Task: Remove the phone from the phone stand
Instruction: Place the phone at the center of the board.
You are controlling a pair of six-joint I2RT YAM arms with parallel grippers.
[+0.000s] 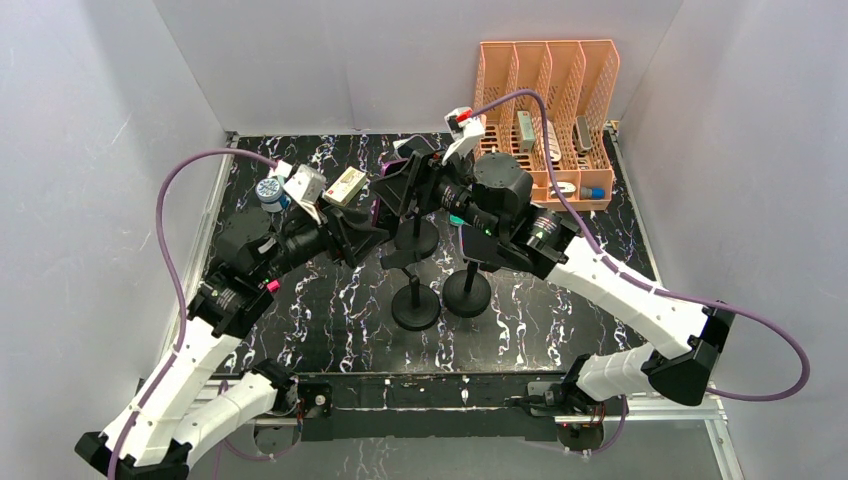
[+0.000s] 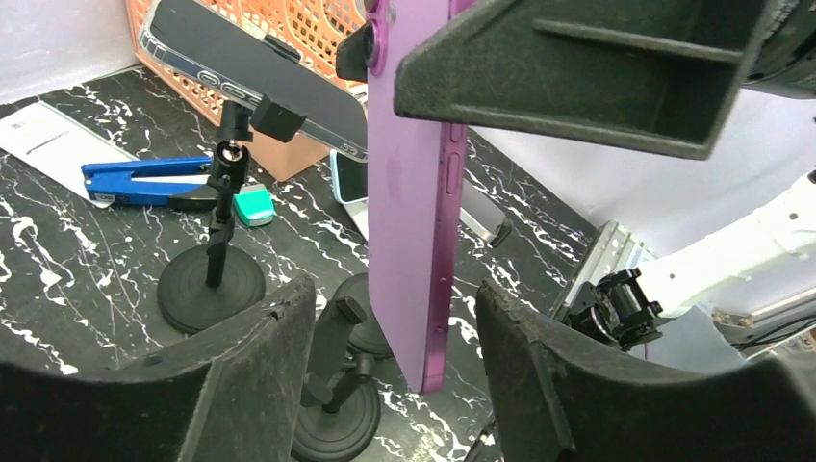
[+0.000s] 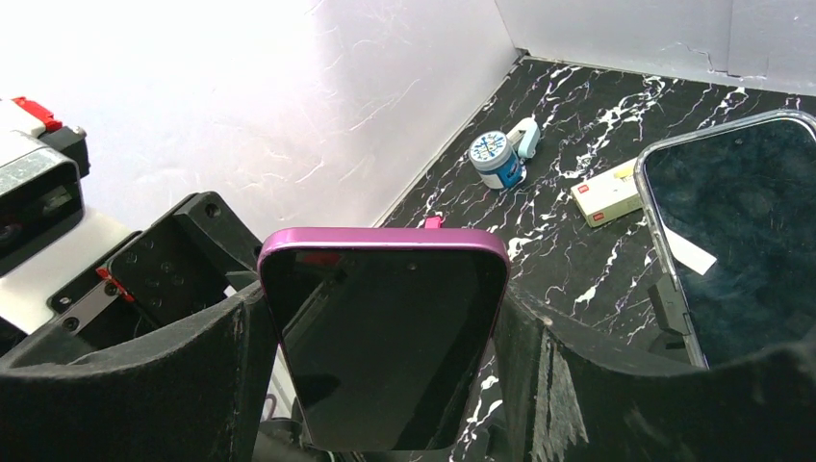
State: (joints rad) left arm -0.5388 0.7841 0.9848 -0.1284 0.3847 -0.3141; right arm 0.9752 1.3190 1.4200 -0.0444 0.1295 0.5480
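Note:
A purple phone (image 2: 409, 192) (image 3: 385, 337) hangs upright above the table, off any stand. My right gripper (image 3: 385, 313) (image 1: 412, 185) is shut on it across its width, a finger pressed on each long edge. My left gripper (image 2: 395, 298) (image 1: 365, 225) stands open around the phone's lower end, with a gap between each finger and the phone. Just below sits a black phone stand (image 2: 332, 385) (image 1: 415, 300) whose clamp holds nothing.
A second phone in a clear case (image 2: 250, 72) (image 3: 741, 241) sits on another stand (image 2: 212, 284). A third stand (image 1: 466, 290) is to the right. An orange rack (image 1: 545, 100) stands at the back right. A blue tool (image 2: 144, 178), white jar (image 1: 268, 190) and small box (image 1: 345, 185) lie about.

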